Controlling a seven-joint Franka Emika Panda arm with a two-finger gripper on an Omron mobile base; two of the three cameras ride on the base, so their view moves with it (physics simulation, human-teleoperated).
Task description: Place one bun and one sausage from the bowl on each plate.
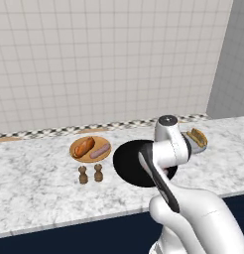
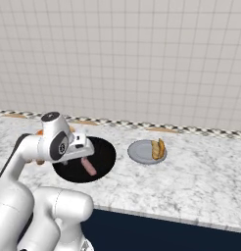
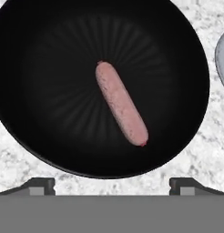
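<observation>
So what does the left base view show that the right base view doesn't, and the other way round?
Left base view alone: the tan-brown round wooden plate carrying a browned bun and a pink sausage, plus two small brown wooden shakers standing in front of it. Right base view alone: the last pink sausage lying in the large black bowl, unobstructed. Both share that bowl, the small grey round plate holding a bun with no sausage, the marble counter and the white arm over the bowl.
</observation>
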